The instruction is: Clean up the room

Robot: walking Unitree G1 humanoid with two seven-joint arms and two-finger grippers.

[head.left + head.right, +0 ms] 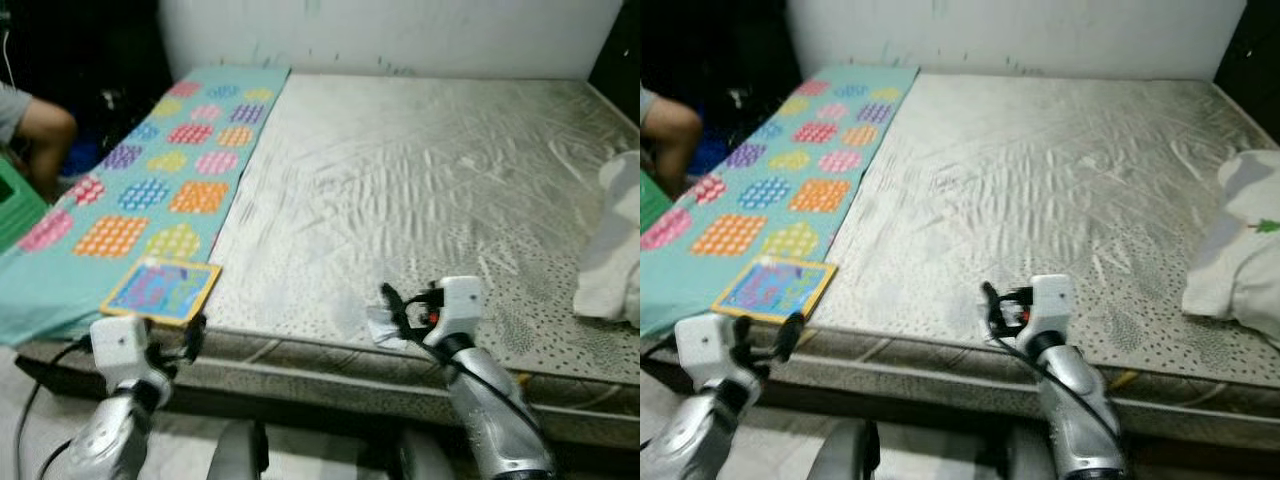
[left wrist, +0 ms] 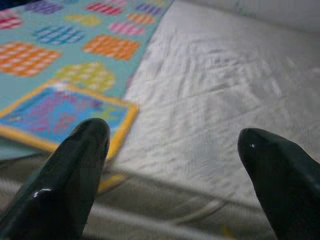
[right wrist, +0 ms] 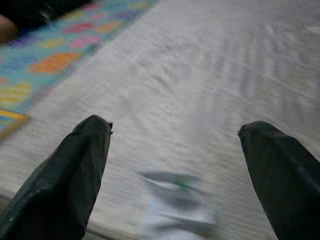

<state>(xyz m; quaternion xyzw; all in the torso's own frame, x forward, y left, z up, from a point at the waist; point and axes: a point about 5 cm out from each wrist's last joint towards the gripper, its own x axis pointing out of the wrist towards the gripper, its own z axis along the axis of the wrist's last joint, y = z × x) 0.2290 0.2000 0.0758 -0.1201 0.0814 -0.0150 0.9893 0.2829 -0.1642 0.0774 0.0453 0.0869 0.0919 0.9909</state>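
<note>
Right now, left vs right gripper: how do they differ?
Left gripper sits at the mattress edge, just short of the square card on the teal mat. Right gripper is over the mattress, above a small white wrapper. Both are open, holding nothing.

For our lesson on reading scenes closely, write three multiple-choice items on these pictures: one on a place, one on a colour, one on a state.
1. Where does the small wrapper lie?
A. at the mattress's near edge, before the right gripper
B. on the mat
C. on the pillow

2. What is the ground colour of the patterned mat?
A. red
B. teal
C. black

3. How do the left gripper's jaws stand?
A. shut on the card
B. shut, empty
C. open

Answers: A, the right wrist view shows it between the fingers; B, teal surrounds the coloured patches; C, a wide gap separates the fingers.
</note>
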